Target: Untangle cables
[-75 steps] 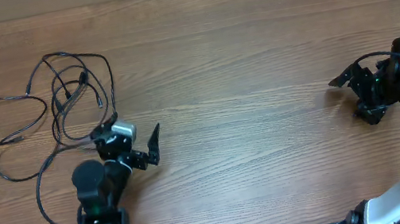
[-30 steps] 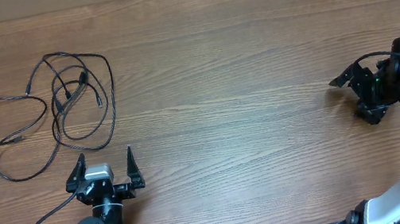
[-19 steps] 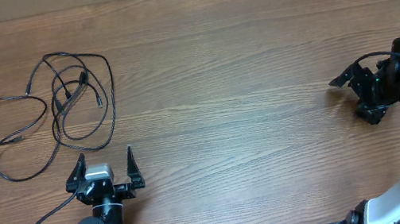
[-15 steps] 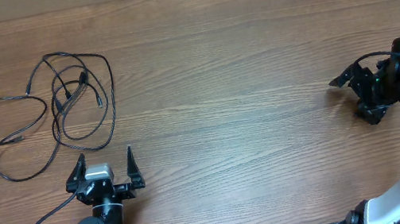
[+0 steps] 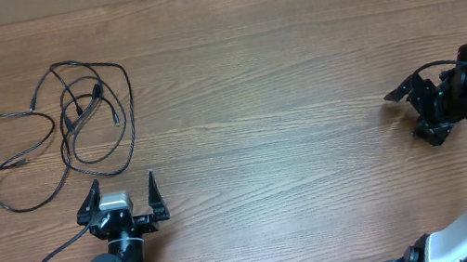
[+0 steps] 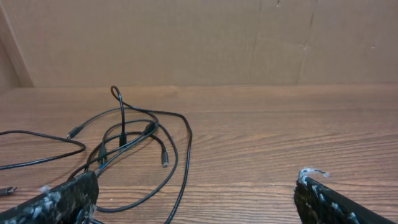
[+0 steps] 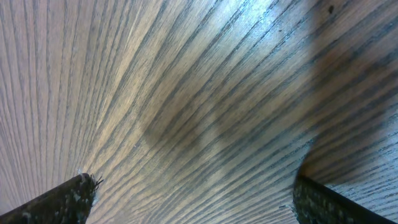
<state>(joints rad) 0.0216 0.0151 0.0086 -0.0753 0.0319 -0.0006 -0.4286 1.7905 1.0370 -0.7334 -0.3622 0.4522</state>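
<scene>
- Cables (image 5: pixel 96 93) at the far-left part of the table (image 5: pixel 281 76) — a loose bunch of thin black cords lying on the wood, loops crossing over one another.
- Widest loops spread out on the left side of the bunch; tighter loops and a few small plug ends gathered on its right side.
- Seen from the left wrist: same cables (image 6: pixel 122 134) ahead and to the left, one short bend standing up off the wood, a cardboard wall (image 6: pixel 186 37) behind.
- Left gripper (image 5: pixel 122 184) near the front edge, just short of the bunch and pointing toward it.
- Spread wide, with nothing between its fingers (image 6: pixel 56 202); only bare wood in the gap.
- No contact with the cables — nearest loop close ahead of the left fingertip, yet apart from it.
- Right gripper (image 5: pixel 411 114) at the far right of the table, well apart from the cables, angled down toward the wood.
- Seen from the right wrist: gripper (image 7: pixel 193 186) close over the surface, one finger (image 7: pixel 59 202) in the lower-left corner and the other in the lower-right.
- Jaws far apart there too, holding nothing, with plain wood grain and a soft shadow between them.
- No cable anywhere in the right wrist view.
</scene>
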